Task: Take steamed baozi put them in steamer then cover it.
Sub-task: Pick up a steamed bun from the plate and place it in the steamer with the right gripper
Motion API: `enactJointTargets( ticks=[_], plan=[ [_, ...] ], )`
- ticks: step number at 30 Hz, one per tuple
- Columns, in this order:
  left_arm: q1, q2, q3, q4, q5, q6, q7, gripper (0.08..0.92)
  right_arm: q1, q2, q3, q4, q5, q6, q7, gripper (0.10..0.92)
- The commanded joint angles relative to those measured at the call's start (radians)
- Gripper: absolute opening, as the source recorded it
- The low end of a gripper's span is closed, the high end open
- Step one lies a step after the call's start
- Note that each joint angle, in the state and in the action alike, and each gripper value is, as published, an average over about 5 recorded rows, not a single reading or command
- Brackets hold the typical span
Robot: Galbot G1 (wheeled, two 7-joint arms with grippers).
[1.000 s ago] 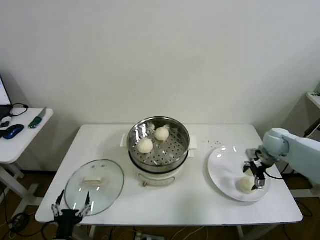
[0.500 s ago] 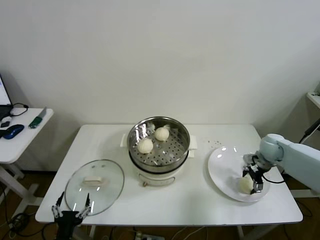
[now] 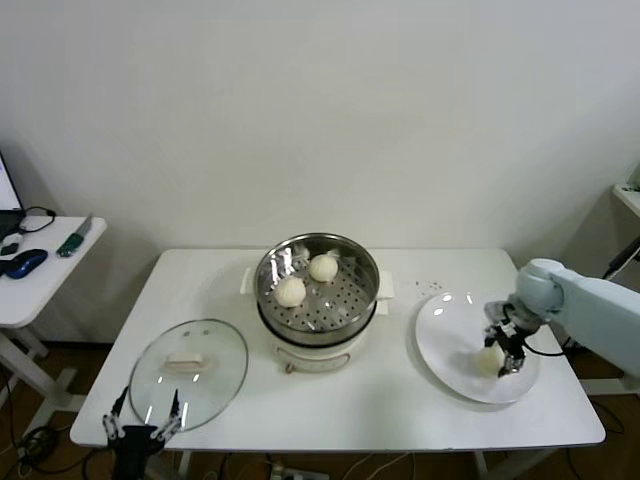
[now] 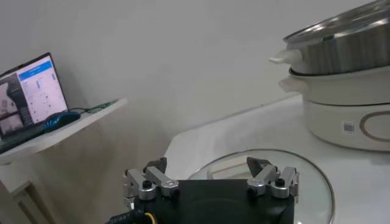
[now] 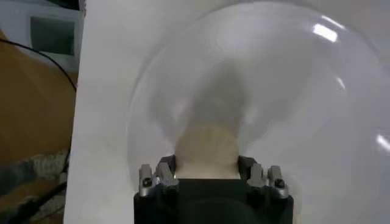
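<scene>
Two cream-white baozi (image 3: 291, 291) (image 3: 323, 267) lie in the steel steamer (image 3: 372, 278) on its white pot base at the table's middle. A third baozi (image 3: 489, 358) is on the white plate (image 3: 445, 330) at the right. My right gripper (image 3: 503, 350) is shut on it, with a finger against each side; the right wrist view shows this baozi (image 5: 206, 146) between the gripper's (image 5: 206, 165) fingers over the plate (image 5: 274, 91). The glass cover (image 3: 190, 372) lies flat at front left. My left gripper (image 3: 140, 425) is open and parked at the table's front edge beside the cover (image 4: 304, 182).
A side table (image 3: 45, 270) at far left holds a mouse, a laptop (image 4: 33, 91) and small items. In the left wrist view, the steamer (image 4: 341, 42) stands beyond the cover. Bare tabletop (image 3: 400, 400) lies between the pot and the plate.
My right gripper has shifted slightly left and back on the plate and closed on the baozi, which has moved with it. The left arm has not moved.
</scene>
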Motion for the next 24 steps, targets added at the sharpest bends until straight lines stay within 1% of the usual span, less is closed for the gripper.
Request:
enactJointTargets(
  ticks=[1,6,10,19,24],
  plan=[
    [0.003,0.003,0.004,-0.001,0.006,-0.001,0.0,0.823,0.37,0.112,-0.158,0.004,-0.077,0.281,-0.071,0.66],
    [0.008,0.002,0.011,-0.002,0.014,-0.004,0.001,0.823,0.563,0.251,-0.226,0.004,-0.074,0.422,-0.084,0.662],
    [0.011,0.003,0.013,-0.001,0.017,-0.006,0.001,0.823,0.629,0.357,-0.239,0.002,-0.05,0.498,-0.085,0.671],
    [0.021,0.004,0.015,0.003,0.016,-0.011,0.0,0.823,0.593,0.582,-0.196,0.069,-0.02,0.537,-0.094,0.679],
    [0.034,0.007,0.01,0.004,0.007,-0.02,0.0,0.823,0.522,0.69,-0.18,0.067,-0.036,0.551,-0.101,0.679]
  ],
)
